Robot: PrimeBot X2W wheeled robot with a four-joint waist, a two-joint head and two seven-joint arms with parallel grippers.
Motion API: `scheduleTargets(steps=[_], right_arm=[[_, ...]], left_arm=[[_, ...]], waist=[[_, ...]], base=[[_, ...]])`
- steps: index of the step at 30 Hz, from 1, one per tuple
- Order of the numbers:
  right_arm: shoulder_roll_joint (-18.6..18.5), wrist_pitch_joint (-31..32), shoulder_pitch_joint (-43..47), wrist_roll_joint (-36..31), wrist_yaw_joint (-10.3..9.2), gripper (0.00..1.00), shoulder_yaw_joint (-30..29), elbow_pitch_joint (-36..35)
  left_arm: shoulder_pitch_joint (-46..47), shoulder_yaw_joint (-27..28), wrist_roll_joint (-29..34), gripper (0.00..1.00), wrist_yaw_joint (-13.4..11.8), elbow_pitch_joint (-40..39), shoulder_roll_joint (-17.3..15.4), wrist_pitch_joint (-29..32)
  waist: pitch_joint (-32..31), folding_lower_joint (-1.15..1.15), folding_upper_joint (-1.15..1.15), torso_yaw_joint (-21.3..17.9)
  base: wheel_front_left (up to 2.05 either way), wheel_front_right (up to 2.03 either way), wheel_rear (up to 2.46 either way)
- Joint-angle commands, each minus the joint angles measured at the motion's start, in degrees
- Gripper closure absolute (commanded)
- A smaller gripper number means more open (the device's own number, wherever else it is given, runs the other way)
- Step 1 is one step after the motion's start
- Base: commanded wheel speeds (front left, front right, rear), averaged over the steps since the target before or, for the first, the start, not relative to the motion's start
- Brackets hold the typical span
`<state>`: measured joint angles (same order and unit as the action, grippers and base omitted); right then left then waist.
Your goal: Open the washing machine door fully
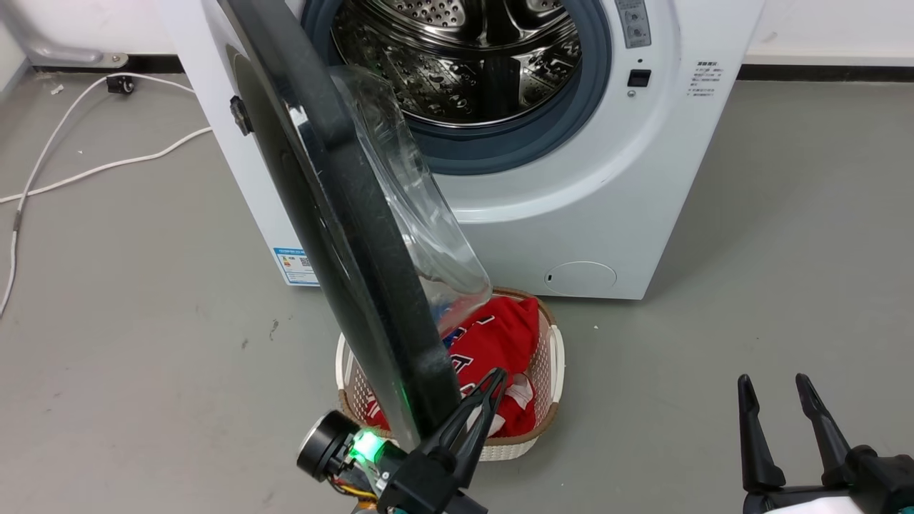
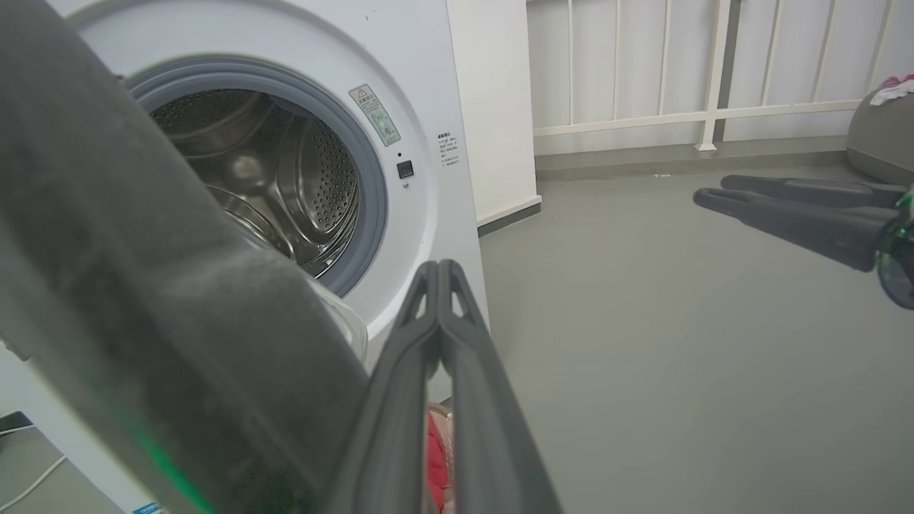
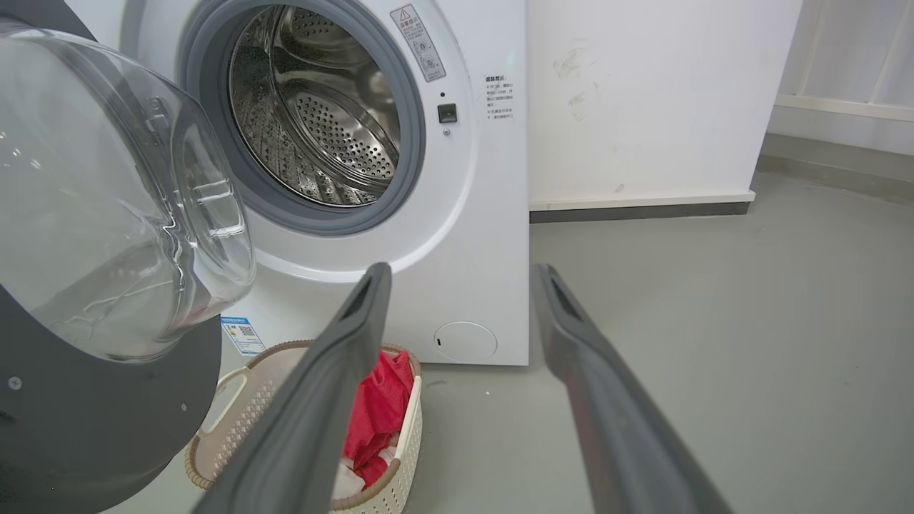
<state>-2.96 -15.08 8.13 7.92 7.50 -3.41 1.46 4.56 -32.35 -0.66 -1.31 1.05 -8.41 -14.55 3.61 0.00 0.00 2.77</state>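
Laundry basket [image 1: 551, 357] with a red garment [image 1: 500, 335] sits on the grey floor [image 1: 714, 357] before the washing machine [image 1: 571, 214], under the washing machine door [image 1: 357, 235], which stands swung out edge-on to the head camera. The left gripper [image 1: 493, 382], fingers pressed together on nothing, lies just beside the door's lower rim, perhaps touching it; the right gripper [image 1: 774, 382] hangs spread over the floor, well apart.
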Motion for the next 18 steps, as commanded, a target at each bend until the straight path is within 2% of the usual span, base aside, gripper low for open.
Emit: scheduleTargets(steps=[1, 11, 18], right_arm=[[0.2, -0.1, -0.3, -0.1, -0.01, 0.00, 0.0, 0.1], [0.2, -0.1, 0.1, 0.3, -0.01, 0.00, -0.2, 0.5], [0.2, -0.1, 0.3, 0.4, -0.01, 0.00, -0.5, 0.6]], left_arm=[[-0.7, 1.6, -0.4, 1.00, -1.0, 0.9, -1.0, 0.1], [-2.5, 4.6, -2.0, 1.00, -3.3, 0.6, -2.9, -0.1], [-3.8, 7.6, -3.2, 1.00, -6.0, -0.6, -4.4, 0.1]], waist=[[0.0, 0.00, 0.00, 0.2], [0.2, 0.00, 0.00, 2.8], [0.8, 0.00, 0.00, 5.7]], base=[[0.00, 0.00, 0.00], [0.00, 0.00, 0.00], [0.00, 0.00, 0.00]])
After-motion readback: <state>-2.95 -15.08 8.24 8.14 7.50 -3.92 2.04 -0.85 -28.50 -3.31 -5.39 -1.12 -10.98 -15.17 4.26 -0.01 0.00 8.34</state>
